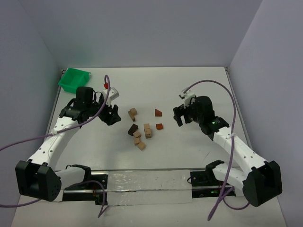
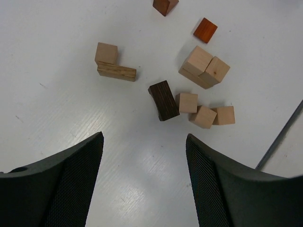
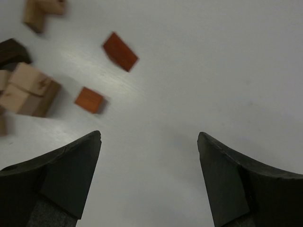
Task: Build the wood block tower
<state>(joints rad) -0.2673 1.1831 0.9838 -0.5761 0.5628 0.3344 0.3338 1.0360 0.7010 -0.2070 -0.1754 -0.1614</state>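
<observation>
The blocks (image 1: 142, 127) lie loose in a small cluster in the middle of the bench (image 1: 199, 90), between the two arms. That placing looks chosen so either arm can reach them. No tower stands yet: every piece seems to rest flat on the bench, though two tan cubes (image 2: 204, 67) press together over what may be a slab, and I cannot tell if they are stacked.

Seen from the left wrist, a dark block (image 2: 164, 100) touches a row of three small tan cubes (image 2: 203, 111). An L of two tan pieces (image 2: 112, 64) sits apart on the left. The red cube (image 2: 205, 30) and the wedge (image 2: 165, 5) lie farther off, apart from each other.

The left claw (image 2: 144, 142) hangs wide and holds nothing, just short of the dark block. The right claw (image 3: 149, 137) is also spread wide and empty, over bare bench beside the red cube. Both appear posed to look down on the pile before a first pick.

The bin (image 1: 74, 79) sits in the far left corner, well apart from the blocks.

No brand, label or writing can be read on anything.
</observation>
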